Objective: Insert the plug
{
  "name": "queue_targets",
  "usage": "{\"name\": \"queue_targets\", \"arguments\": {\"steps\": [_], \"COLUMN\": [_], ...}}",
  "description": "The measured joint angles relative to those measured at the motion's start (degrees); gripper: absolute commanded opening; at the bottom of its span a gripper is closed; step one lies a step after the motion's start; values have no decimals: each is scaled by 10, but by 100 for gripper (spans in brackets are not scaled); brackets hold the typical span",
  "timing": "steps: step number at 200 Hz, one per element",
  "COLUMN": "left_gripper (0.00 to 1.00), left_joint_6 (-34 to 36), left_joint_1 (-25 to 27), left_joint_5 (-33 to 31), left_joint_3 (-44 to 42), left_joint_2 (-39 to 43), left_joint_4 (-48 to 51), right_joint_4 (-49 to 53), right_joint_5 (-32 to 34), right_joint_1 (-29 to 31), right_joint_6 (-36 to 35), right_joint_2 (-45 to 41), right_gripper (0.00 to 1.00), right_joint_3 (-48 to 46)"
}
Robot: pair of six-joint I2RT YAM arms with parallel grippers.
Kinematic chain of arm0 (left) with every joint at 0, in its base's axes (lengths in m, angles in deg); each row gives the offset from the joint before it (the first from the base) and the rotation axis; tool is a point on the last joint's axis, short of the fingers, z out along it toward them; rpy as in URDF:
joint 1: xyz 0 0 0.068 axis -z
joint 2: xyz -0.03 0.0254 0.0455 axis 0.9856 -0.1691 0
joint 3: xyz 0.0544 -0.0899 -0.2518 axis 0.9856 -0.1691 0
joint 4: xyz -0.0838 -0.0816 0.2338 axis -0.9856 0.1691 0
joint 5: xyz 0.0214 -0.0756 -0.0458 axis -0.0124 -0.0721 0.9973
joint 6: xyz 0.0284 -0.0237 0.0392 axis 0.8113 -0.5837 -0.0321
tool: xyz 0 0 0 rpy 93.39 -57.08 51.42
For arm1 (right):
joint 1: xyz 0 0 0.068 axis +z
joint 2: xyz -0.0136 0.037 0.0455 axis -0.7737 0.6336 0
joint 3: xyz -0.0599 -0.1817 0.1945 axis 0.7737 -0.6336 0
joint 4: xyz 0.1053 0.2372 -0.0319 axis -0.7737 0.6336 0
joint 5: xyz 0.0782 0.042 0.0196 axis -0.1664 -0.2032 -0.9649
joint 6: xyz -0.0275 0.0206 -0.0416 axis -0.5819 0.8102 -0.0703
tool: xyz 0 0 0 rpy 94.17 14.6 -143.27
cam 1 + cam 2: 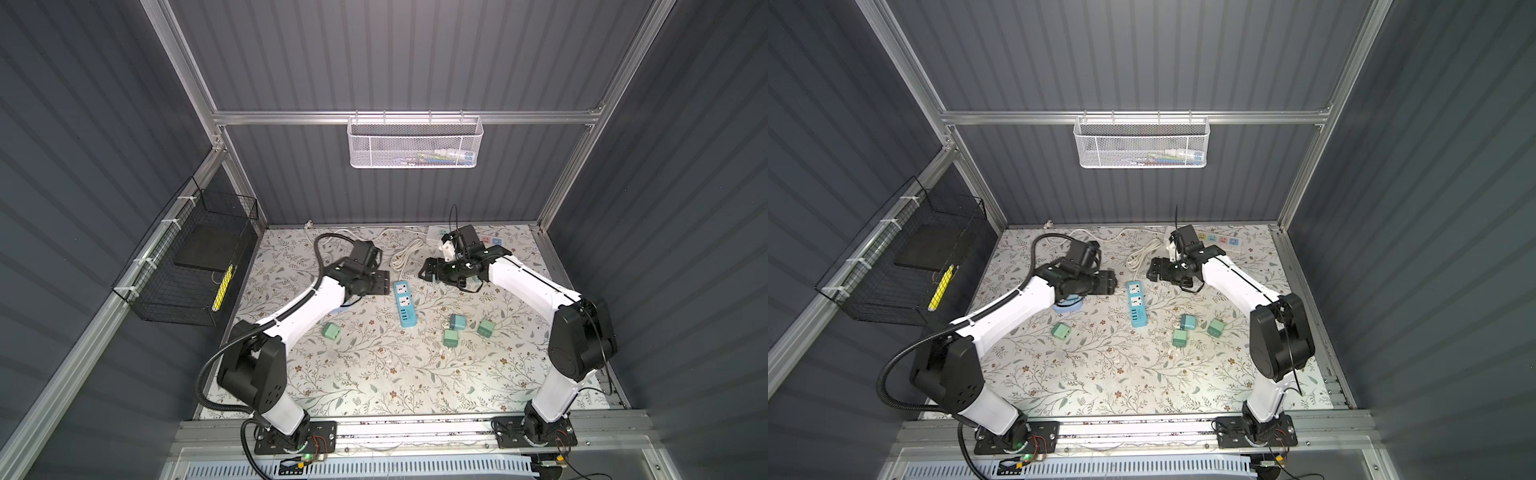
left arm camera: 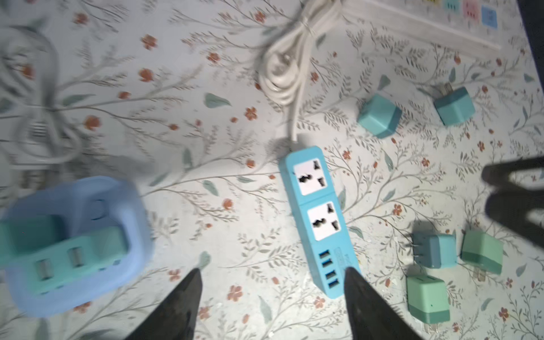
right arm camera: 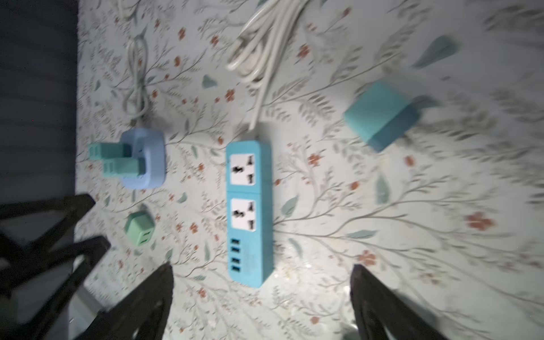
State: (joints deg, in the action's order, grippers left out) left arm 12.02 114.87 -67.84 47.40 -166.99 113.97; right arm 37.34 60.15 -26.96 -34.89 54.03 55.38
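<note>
Two green plugs (image 2: 73,256) already sit in the pale blue socket block (image 2: 117,194) at 9 o'clock from the blue power strip (image 1: 405,303), but both big sockets on the strip are empty, so I think more plugging is left. Both the left gripper (image 2: 272,273) and the right gripper (image 3: 262,266) hang spread wide with nothing in them. Three loose plugs (image 1: 457,322) lie at 4 o'clock from the strip; the lowest plug (image 1: 450,338) lies on its side, long way 12 to 6, pins toward 6 o'clock.
</note>
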Motion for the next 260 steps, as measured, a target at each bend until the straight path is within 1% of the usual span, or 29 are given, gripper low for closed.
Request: {"name": "queue_targets", "arguments": {"steps": [14, 35, 49, 60, 74, 87, 99, 107, 120, 128, 141, 156, 164, 176, 189, 202, 229, 244, 260], "left_gripper": [84, 84, 83, 81, 80, 81, 82, 84, 89, 89, 89, 90, 93, 93, 93, 93, 93, 91, 91], "left_joint_6": [-21, -50, -65, -73, -82, -87, -90, -93, -104, -117, -138, -166, -177, -187, -189, -184, -152, -128, -102], "left_joint_1": [40, 83, 96, 96, 94, 94, 92, 92, 90, 84, 67, 20, -4, -38, -61, -92, -136, -149, -150], "left_joint_5": [-15, -36, -41, -45, -50, -60, -82, -103, -148, -173, -191, -200, -206, -208, -195, -168, -123, -101, -77], "left_joint_3": [12, 38, 46, 50, 51, 44, 24, 5, -34, -60, -103, -161, -189, -230, -263, -285, -288, -285, -283], "left_joint_2": [-36, -91, -116, -132, -147, -143, -118, -88, -15, 42, 127, 219, 249, 277, 280, 269, 232, 195, 156], "left_joint_4": [0, -4, -11, -14, -15, -18, -22, -19, -5, 8, 19, 32, 40, 54, 61, 65, 51, 34, 15], "right_joint_4": [17, 28, 31, 32, 32, 32, 33, 32, 32, 30, 25, 19, 15, 10, 7, 3, -2, -1, 0], "right_joint_5": [33, 57, 65, 70, 71, 73, 77, 80, 84, 84, 85, 83, 82, 80, 74, 67, 59, 59, 59], "right_joint_1": [-18, -29, -29, -29, -28, -28, -27, -27, -27, -27, -27, -27, -27, -27, -27, -27, -26, -26, -26], "right_joint_6": [-15, -31, -41, -47, -53, -55, -55, -55, -55, -55, -55, -56, -56, -57, -57, -57, -57, -58, -57], "right_joint_2": [1, 0, 0, 0, -6, -18, -34, -46, -65, -74, -84, -92, -94, -96, -96, -96, -96, -97, -100], "right_gripper": [95, 94, 94, 94, 94, 94, 94, 94, 94, 94, 94, 94, 94, 94, 93, 94, 94, 94, 94], "right_joint_3": [0, -4, -12, -22, -42, -67, -89, -101, -113, -117, -120, -120, -120, -120, -120, -119, -118, -116, -115]}}
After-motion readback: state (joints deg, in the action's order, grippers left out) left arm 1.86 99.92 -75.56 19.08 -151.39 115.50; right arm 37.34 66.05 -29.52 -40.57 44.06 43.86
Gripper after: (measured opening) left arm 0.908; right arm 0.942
